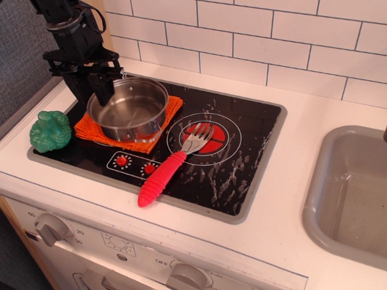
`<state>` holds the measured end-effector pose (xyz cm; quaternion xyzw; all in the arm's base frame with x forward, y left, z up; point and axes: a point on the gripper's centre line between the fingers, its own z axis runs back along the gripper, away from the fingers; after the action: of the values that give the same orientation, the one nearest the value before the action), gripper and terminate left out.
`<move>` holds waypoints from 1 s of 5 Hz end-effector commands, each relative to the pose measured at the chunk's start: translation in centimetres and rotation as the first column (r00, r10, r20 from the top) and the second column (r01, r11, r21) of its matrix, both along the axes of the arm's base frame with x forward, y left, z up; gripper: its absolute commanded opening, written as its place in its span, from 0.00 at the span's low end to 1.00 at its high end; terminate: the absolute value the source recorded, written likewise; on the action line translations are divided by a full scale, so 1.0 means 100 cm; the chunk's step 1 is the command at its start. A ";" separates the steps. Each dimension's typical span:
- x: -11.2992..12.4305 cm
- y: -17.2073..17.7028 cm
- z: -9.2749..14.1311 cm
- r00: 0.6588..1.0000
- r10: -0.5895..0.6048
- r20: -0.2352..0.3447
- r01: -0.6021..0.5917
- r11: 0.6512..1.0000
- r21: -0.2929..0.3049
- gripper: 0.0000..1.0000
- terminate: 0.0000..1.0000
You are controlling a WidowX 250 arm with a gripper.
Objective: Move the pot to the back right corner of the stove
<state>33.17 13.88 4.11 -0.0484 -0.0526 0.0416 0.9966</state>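
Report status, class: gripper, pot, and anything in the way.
Gripper at pot's back-left rim, grip unclear. Pot on orange cloth, left side of stove. Fork lies mid-stove; back right corner bare.

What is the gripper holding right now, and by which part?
The gripper appears to hold the pot by its back-left rim, over the orange cloth on the stove. The exact finger contact is hard to make out.
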 end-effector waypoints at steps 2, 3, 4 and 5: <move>0.009 -0.002 0.011 0.998 -0.048 0.044 0.046 0.998 0.048 1.00 0.00; 0.009 -0.003 0.010 0.998 -0.048 0.043 0.046 0.998 0.051 0.00 0.00; 0.009 -0.004 0.007 0.998 -0.049 0.032 0.047 0.997 0.053 0.00 0.00; 0.008 -0.004 0.005 0.999 -0.046 0.017 0.045 0.997 0.068 0.00 0.00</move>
<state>33.68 13.22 3.61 -0.0230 -0.0461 0.0194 0.9985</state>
